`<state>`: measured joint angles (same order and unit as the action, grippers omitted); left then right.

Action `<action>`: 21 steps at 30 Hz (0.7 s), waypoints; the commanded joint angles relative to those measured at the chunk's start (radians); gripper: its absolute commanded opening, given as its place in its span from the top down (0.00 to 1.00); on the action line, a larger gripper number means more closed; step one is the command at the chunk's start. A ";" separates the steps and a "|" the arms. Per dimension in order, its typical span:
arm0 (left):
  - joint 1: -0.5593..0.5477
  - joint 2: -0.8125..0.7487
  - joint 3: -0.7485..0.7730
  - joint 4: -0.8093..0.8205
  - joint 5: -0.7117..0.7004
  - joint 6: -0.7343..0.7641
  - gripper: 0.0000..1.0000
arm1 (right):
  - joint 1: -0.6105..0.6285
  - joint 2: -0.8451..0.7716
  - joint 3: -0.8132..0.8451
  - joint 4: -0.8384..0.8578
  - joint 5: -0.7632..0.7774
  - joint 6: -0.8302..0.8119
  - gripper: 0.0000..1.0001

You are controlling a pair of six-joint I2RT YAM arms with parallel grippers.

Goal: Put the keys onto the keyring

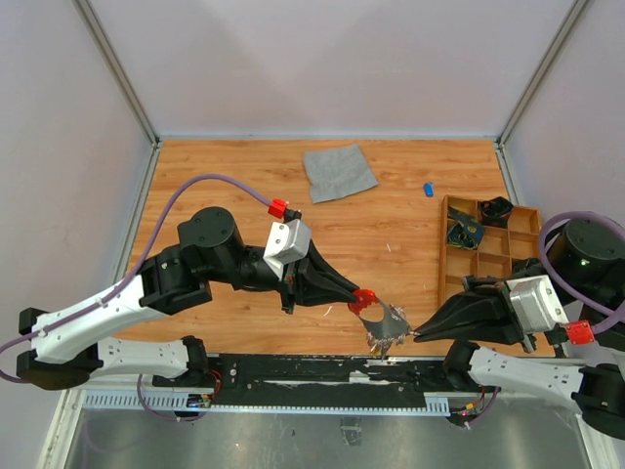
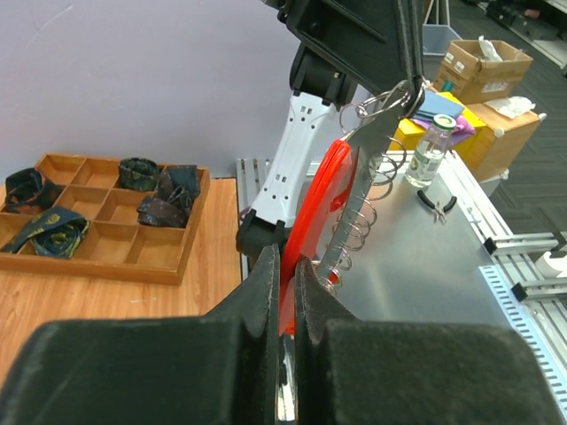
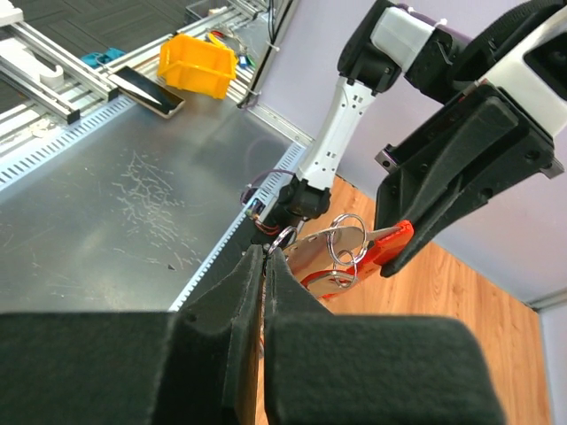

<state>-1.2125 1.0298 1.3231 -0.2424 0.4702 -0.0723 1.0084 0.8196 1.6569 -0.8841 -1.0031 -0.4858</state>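
Threading step, held in mid-air over the near edge of the wooden worktop (image 1: 244, 186). The left tool (image 1: 354, 296) is clamped on the glossy red oval keyring (image 1: 364, 301). The right tool (image 1: 418, 334) is closed, pinching the far end of its silvery chain (image 2: 372, 204) of thin wire loops. Small keys (image 1: 379, 341) seemingly dangle beneath. The next move likely calls for fine alignment of a key's hole with a loop.

Left arm (image 1: 195, 262) and right arm (image 1: 586, 256): black joint housings, white link shells. Behind left pincer (image 1: 357, 299) and right pincer (image 1: 418, 333): white camera block (image 1: 286, 241), red plug (image 1: 280, 207), lilac cable (image 1: 200, 184). Fingers (image 2: 257, 310) black, wedge-shaped, matte.
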 commanded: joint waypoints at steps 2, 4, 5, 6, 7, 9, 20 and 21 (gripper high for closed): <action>0.017 0.027 0.046 0.082 -0.054 -0.018 0.99 | -0.005 -0.018 -0.075 0.160 -0.072 0.102 1.00; 0.017 0.034 0.048 0.080 -0.052 -0.020 0.99 | -0.005 -0.029 -0.098 0.208 -0.065 0.125 1.00; 0.017 0.036 0.047 0.079 -0.051 -0.020 0.99 | -0.005 -0.036 -0.108 0.231 -0.058 0.132 1.00; 0.017 0.037 0.046 0.078 -0.051 -0.021 0.99 | -0.005 -0.045 -0.123 0.253 -0.051 0.141 1.00; 0.017 0.039 0.044 0.079 -0.051 -0.021 0.99 | -0.005 -0.051 -0.135 0.276 -0.043 0.151 1.00; 0.017 0.041 0.041 0.080 -0.051 -0.025 0.99 | -0.005 -0.065 -0.163 0.328 -0.032 0.176 1.00; 0.019 0.048 0.022 0.102 -0.060 -0.040 0.99 | -0.005 -0.132 -0.311 0.590 0.049 0.293 1.00; 0.020 0.046 0.020 0.108 -0.060 -0.041 0.99 | -0.006 -0.138 -0.322 0.617 0.059 0.301 1.00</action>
<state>-1.2060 1.0660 1.3296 -0.2405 0.4797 -0.0875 1.0084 0.6907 1.3865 -0.4160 -0.9989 -0.2592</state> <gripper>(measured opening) 0.040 0.011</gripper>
